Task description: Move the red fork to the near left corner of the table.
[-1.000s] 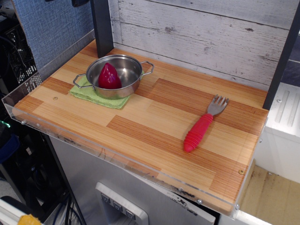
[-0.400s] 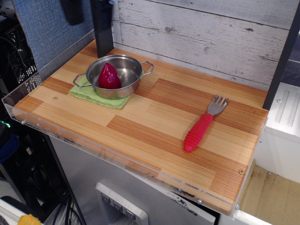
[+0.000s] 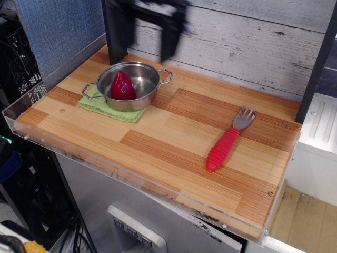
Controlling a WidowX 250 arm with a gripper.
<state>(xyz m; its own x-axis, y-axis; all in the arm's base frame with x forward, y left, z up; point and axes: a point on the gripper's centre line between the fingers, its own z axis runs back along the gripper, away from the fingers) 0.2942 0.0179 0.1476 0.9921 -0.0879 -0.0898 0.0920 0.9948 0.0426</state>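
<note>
Pincer point(image 3: 149, 37): hung blurred at the top of the view, above the far left part of the tabletop; two dark fingers point(image 3: 169, 39) pointed down with a clear gap between them, so it stood spread and held nothing
Red fork point(image 3: 227, 141): lay flat on the right half of the tabletop, well apart from the pincer; silver tines pointed toward the far right, ribbed red handle angled toward the near edge
Tabletop point(image 3: 158, 153): wooden strips of light and reddish brown, clear acrylic rim along the near and left sides; near left corner bare wood
Steel pot point(image 3: 138, 87): small, two-handled, sat at the far left, resting on the cloth
Dark-red toy point(image 3: 122, 85): pointed, pepper-like, stood inside the pot with its tip up
Green cloth point(image 3: 108, 109): folded, under the pot, its near edge sticking out toward the front
Backdrop: whitewashed plank wall point(image 3: 242, 42) behind the tabletop; dark upright post point(image 3: 115, 31) at the far left corner, partly merged with the blurred pincer
</note>
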